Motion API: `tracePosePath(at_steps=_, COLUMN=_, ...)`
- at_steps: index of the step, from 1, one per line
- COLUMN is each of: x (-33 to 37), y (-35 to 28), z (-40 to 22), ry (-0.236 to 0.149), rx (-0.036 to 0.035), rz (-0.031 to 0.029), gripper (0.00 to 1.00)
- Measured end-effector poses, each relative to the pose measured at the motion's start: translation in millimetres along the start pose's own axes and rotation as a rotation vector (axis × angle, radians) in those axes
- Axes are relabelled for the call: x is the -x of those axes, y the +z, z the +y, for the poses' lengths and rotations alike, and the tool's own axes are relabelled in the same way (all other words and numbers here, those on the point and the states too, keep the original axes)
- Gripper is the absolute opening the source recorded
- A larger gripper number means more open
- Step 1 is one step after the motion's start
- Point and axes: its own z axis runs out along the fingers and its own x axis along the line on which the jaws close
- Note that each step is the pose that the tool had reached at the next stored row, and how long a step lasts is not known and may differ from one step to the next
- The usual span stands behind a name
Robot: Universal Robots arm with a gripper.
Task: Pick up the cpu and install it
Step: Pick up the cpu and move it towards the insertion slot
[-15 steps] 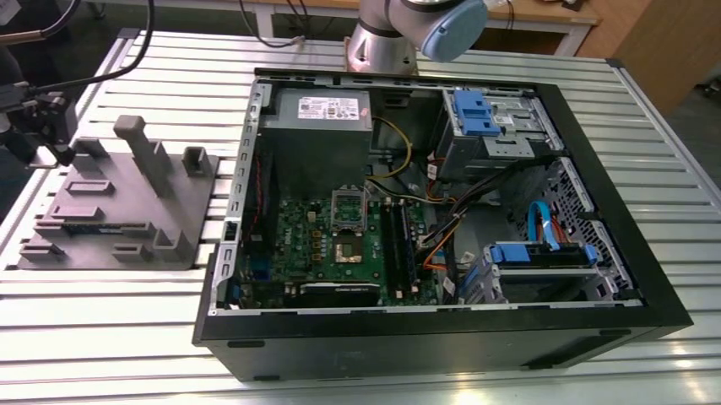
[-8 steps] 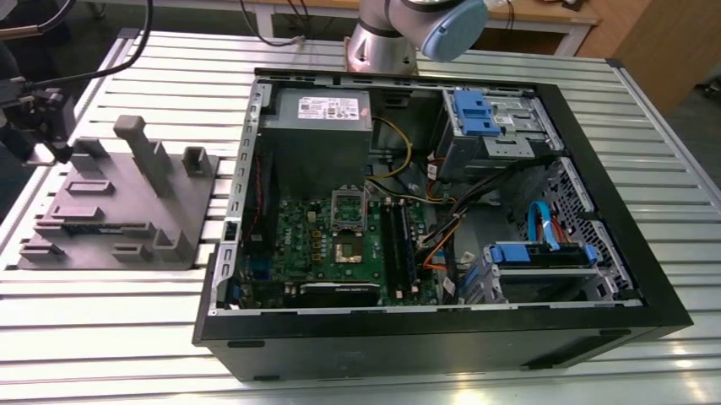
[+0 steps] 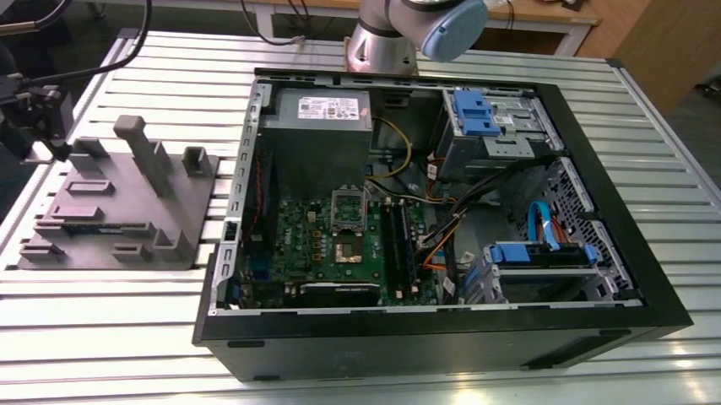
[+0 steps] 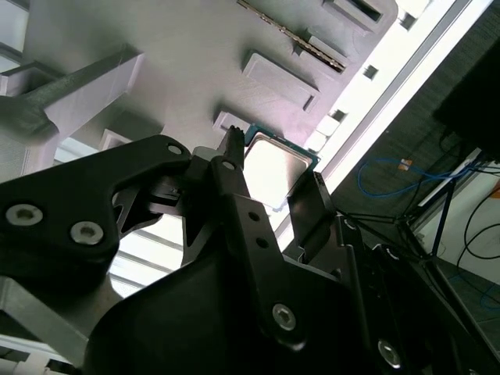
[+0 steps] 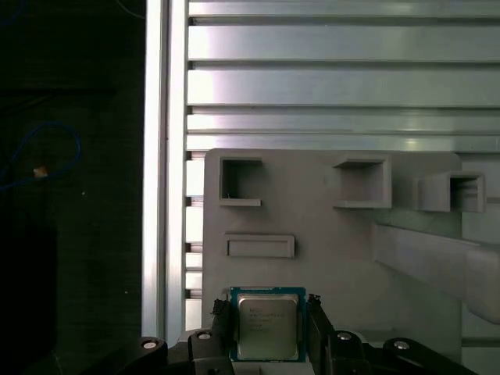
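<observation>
The pick-up step was in hand. The black two-fingered gripper (image 5: 266, 309) stood clamped on the cpu (image 5: 267, 328), a small flat square chip with a silvery metal top, gripping two opposite edges. The chip was at the grey moulded plastic fixture (image 5: 344, 250), well apart from the open black computer case (image 3: 451, 337). Whether it had left its seat could not be told. The next move seemingly called for a level lift and a firm grip.

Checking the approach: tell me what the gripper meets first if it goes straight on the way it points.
The chip, in the first wrist view dead ahead of the gripper, lying on the grey holder tray. The tray itself would come next. The gap to it is unclear.
</observation>
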Motion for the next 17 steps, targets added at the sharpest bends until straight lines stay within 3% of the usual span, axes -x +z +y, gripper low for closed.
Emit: tracePosePath(at_steps=17, x=-0.1, y=-7.8, z=0.2, ry=0.000, rx=-0.0001, rz=0.0002, gripper=0.47)
